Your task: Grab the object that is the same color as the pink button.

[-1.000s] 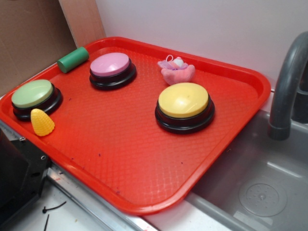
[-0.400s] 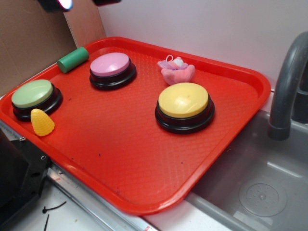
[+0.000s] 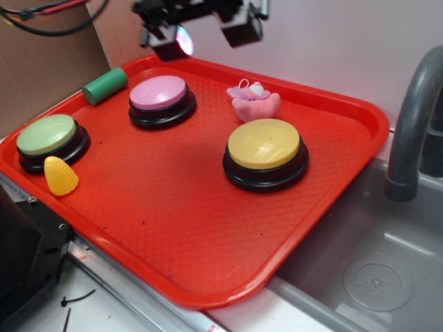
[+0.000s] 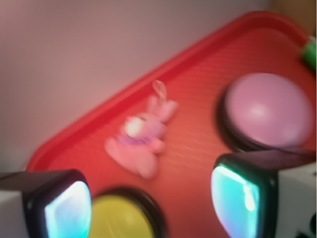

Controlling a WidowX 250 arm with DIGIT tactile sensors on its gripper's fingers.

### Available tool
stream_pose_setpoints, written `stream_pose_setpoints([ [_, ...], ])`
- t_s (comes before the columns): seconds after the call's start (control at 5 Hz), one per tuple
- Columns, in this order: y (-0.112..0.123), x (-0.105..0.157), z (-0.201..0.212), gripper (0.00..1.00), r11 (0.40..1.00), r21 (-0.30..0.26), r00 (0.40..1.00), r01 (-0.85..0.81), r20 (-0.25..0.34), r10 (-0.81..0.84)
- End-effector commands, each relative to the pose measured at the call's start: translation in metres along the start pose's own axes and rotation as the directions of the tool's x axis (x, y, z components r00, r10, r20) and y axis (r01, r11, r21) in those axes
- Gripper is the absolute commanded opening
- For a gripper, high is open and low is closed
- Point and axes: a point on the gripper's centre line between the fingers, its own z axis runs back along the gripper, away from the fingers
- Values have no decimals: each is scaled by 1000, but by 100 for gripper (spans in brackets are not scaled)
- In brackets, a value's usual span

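Your gripper [image 3: 205, 36] hangs at the top of the exterior frame with its fingers [image 4: 237, 198] spread wide, holding and touching nothing. The toy [image 3: 255, 101] lies in the upper middle of the tray [image 3: 208, 235], just behind the yellow button [image 3: 265, 153] and right of the pink button [image 3: 161, 101]. A green cylinder [image 3: 104, 85] sits upper left; a green button [image 3: 50, 142] and yellow corn [image 3: 60, 176] sit at left. The arm seems to be above the tray's back edge, though the wrist view is blurred.
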Motion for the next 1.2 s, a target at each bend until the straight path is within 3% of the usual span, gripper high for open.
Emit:
stream_pose_setpoints([
  [0.0, -12, 27, -51, 100, 999, 24, 999, -28, 34, 28],
  [0.4, -12, 21, -81, 100, 998, 55, 1000, 3, -13, -2],
  [0.6, -9, 22, -78, 0, 998, 56, 1000, -6, -20, 7],
  [1.0, -13, 28, -38, 0, 986, 3, 972, 165, -171, -163],
])
